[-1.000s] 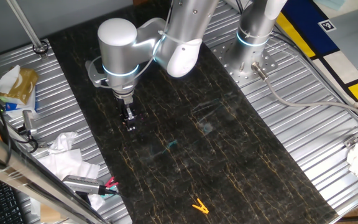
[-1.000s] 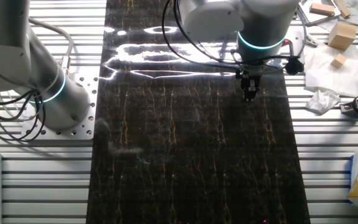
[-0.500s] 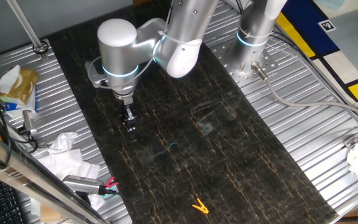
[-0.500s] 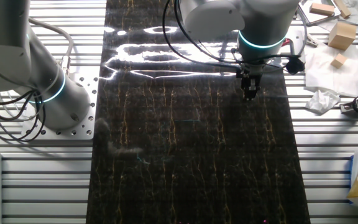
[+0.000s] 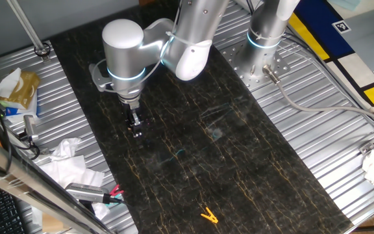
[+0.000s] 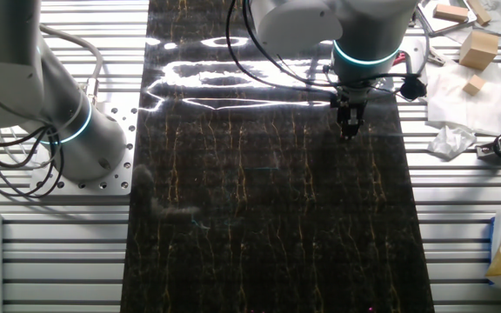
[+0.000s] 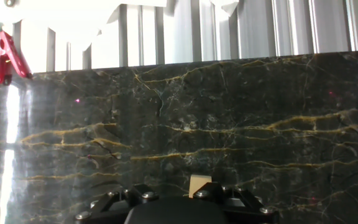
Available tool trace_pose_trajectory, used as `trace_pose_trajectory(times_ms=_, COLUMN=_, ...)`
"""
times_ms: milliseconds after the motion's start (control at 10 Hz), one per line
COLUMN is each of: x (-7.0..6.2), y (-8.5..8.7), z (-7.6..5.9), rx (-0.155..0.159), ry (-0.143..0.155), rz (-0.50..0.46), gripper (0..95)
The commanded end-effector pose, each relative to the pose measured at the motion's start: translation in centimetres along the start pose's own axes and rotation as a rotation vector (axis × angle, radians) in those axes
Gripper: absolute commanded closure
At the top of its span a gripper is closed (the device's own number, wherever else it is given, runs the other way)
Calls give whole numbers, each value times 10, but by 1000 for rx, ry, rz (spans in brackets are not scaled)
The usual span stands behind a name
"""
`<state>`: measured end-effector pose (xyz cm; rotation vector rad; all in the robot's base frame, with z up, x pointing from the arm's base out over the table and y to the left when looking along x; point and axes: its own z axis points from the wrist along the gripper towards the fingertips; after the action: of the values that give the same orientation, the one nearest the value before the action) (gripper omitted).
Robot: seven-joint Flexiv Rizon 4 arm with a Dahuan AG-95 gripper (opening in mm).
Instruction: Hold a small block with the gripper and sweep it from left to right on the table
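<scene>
In one fixed view the pincer [image 5: 136, 130] pointed down at the dark veined counter [image 5: 239, 149], one yellow clip [image 5: 208, 215] lying well apart. In the other fixed view the pincer [image 6: 348, 132] stood near the counter's [image 6: 259, 226] edge, its grip unreadable. In the hand view one small tan block [image 7: 198, 185] sat on the counter between the open fingers [image 7: 222, 191], which were low over it.
</scene>
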<state>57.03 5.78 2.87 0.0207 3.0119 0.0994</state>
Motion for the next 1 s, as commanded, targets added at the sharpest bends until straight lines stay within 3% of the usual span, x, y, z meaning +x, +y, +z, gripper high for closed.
trace_pose_trajectory(times_ms=100, x=0, y=0, z=0, rx=-4, ry=-5, rz=4, gripper=380)
trace_pose_trajectory(times_ms=1000, x=-1, y=-4, z=8, rx=-4, ry=-10, rz=7, gripper=380)
